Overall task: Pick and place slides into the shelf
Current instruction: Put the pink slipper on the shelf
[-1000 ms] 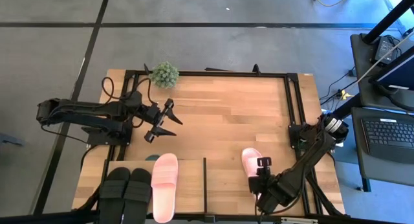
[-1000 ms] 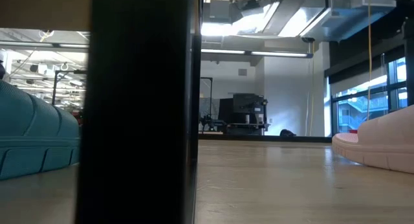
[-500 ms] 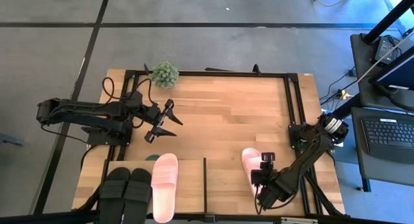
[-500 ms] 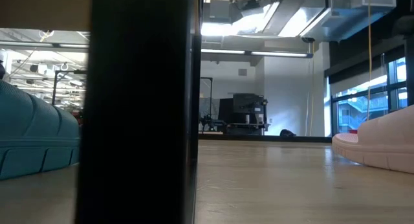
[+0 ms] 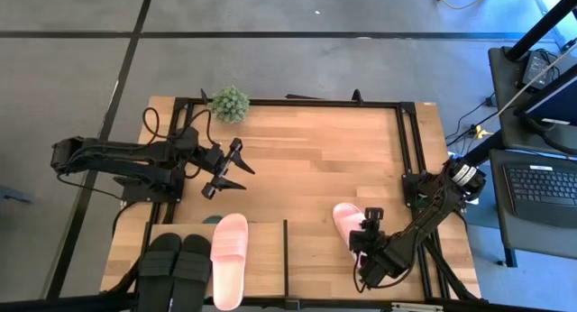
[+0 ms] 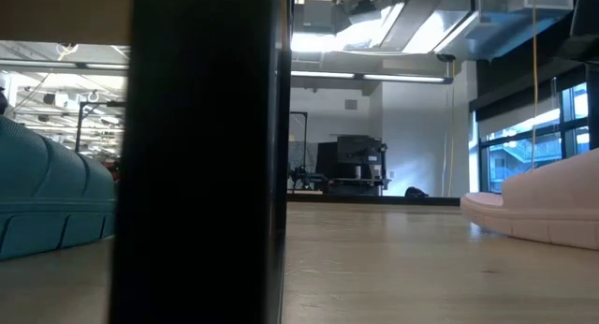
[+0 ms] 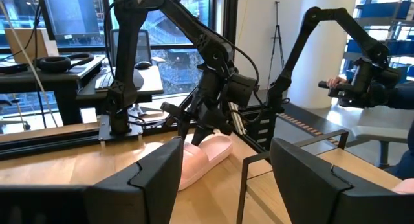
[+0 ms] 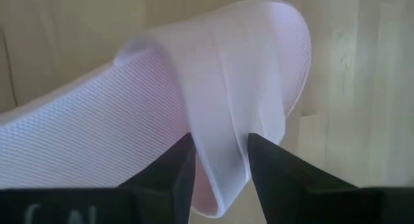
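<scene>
Right wrist view: right gripper point(image 8: 218, 160) part open around the light pink slide's point(image 8: 129, 120) strap, beside the shelf point(image 5: 261, 249); left gripper point(image 5: 227, 171) spread, well apart.

My arms were dark, near-black, built of slim jointed links, with black cables looping off the left one by the table's left edge. My left gripper point(image 5: 233, 167) ended in two thin pointed fingers point(image 7: 321, 183) — broad, matte black slabs with a small notch in each inner edge. My right gripper point(image 8: 218, 160) showed the same matte black fingers; a silver-ringed joint gleamed near the table's right edge.
</scene>
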Robot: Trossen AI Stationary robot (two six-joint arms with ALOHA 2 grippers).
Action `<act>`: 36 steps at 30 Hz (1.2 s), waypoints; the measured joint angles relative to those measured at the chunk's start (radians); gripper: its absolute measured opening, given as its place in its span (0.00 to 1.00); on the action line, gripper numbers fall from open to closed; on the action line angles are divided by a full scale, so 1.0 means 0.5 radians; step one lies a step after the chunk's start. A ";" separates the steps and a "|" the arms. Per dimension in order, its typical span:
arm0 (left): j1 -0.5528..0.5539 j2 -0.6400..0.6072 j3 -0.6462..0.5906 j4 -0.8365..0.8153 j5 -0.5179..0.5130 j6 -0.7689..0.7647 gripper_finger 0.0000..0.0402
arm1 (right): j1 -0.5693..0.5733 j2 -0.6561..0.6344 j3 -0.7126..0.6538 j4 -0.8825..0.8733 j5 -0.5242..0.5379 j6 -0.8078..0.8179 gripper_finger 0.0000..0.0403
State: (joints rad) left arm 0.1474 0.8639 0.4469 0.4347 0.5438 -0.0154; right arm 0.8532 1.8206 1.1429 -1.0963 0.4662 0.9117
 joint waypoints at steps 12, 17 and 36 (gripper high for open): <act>0.000 0.000 -0.001 0.000 0.000 0.000 0.56 | 0.000 0.000 -0.007 0.126 -0.002 0.008 0.35; 0.000 0.000 -0.001 0.000 0.000 0.000 0.56 | -0.003 0.000 -0.006 0.136 0.006 -0.119 0.35; 0.000 0.000 -0.001 0.001 0.000 -0.003 0.56 | -0.161 0.000 -0.006 0.170 0.041 -0.151 0.32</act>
State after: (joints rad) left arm 0.1474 0.8639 0.4465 0.4351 0.5438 -0.0170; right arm 0.7727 1.8206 1.1400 -1.0111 0.4866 0.8364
